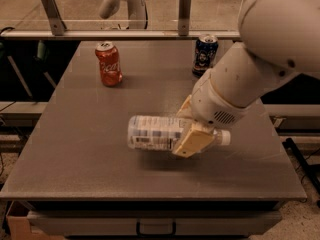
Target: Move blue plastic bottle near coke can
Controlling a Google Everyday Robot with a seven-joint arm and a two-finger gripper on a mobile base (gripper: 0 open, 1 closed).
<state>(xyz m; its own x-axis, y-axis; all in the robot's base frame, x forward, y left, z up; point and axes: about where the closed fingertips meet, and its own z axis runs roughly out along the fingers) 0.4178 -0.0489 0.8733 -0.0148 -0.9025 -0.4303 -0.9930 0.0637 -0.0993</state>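
— Where's the bottle?
— Pinched in the gripper, near the cap end. It lies level, cap to the right, seemingly just off the table, front-centre.
— And the coke can?
— Far-left, well apart. The bottle's base end points left, and it's being carried back.
— The arm?
— It reaches in from the right, wrist angled down over the bottle.

A table holds the coke can upright at its back left and a second can upright at its back right. Nearer the front, mid-table, the gripper clasps the blue plastic bottle sideways, cap pointing right, well apart from both cans.
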